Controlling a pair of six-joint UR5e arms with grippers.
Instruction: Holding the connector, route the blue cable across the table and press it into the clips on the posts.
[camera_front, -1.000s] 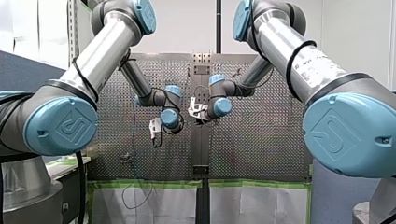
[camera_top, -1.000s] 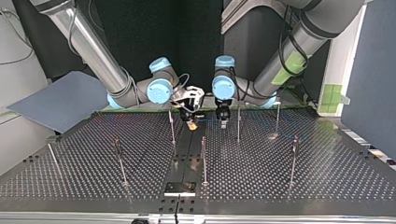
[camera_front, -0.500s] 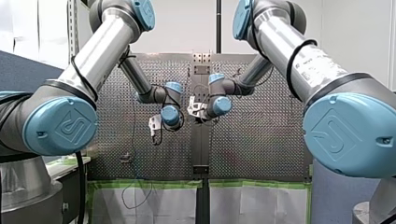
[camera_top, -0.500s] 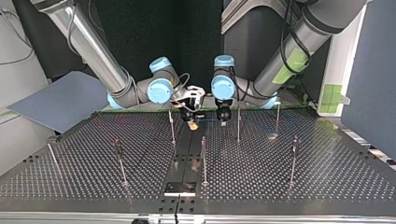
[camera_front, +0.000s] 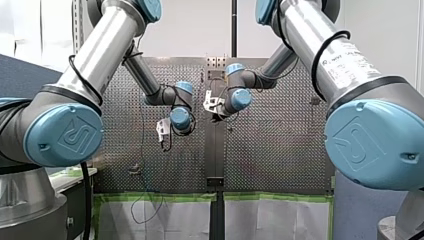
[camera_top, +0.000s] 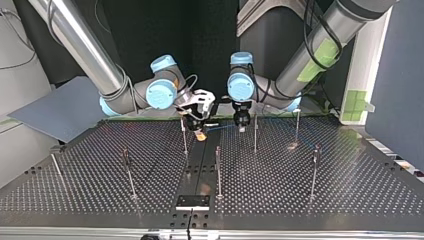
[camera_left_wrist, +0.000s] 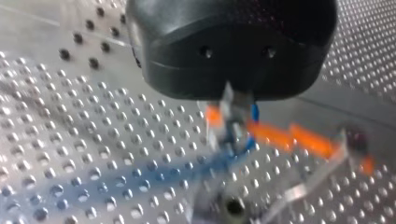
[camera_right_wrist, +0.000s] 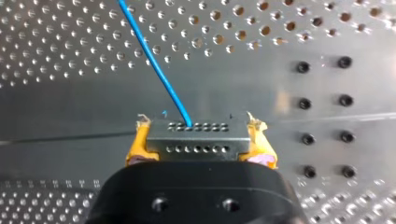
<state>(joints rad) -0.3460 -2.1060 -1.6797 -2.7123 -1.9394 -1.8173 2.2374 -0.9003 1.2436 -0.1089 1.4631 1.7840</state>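
Apparently early in routing, pinching connector in right gripper and blue cable in left gripper; next, to bring cable onto nearest post.

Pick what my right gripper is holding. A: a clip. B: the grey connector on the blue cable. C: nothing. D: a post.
B: the right wrist view shows my right gripper squeezing the connector between yellow pads, the blue cable leaving it.

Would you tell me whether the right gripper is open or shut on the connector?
Shut on it: the right gripper clamps the connector between its yellow pads.
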